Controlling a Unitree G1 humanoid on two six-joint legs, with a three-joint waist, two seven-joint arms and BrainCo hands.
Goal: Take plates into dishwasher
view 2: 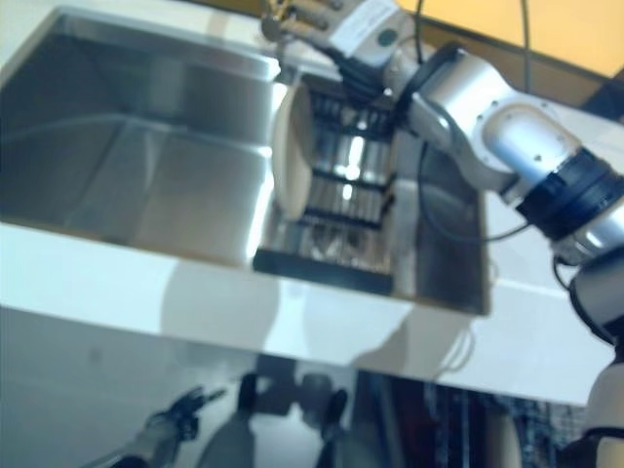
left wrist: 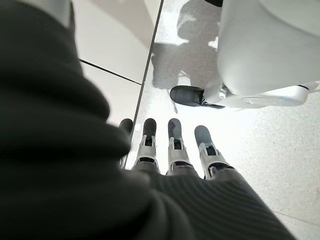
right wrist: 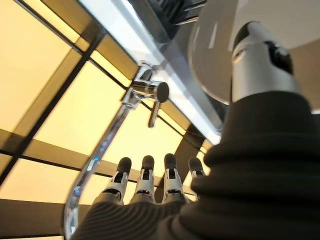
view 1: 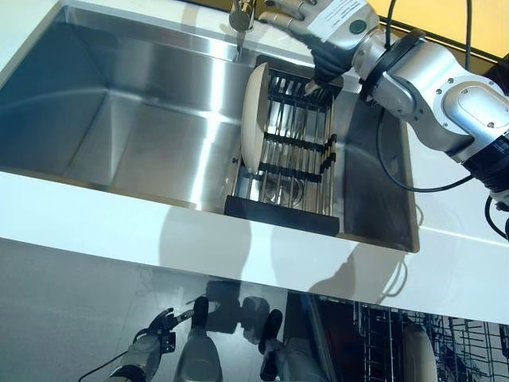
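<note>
A cream plate (view 1: 253, 119) stands on edge at the left side of a black wire dish rack (view 1: 298, 135) inside the steel sink (view 1: 119, 119). My right hand (view 1: 318, 28) is open above the back of the rack, its fingers stretched toward the tap (view 1: 241, 16). Its thumb points down just right of the plate's top rim. In the right wrist view the plate (right wrist: 215, 65) shows behind the thumb, and nothing is held. My left hand (view 1: 151, 342) hangs low near the floor, open and empty, with its fingers (left wrist: 170, 145) straight.
A white counter (view 1: 119, 223) runs along the front of the sink. Below at the right, the dishwasher rack (view 1: 469, 342) is pulled out and holds another plate (view 1: 417, 354). The sink's left basin holds nothing.
</note>
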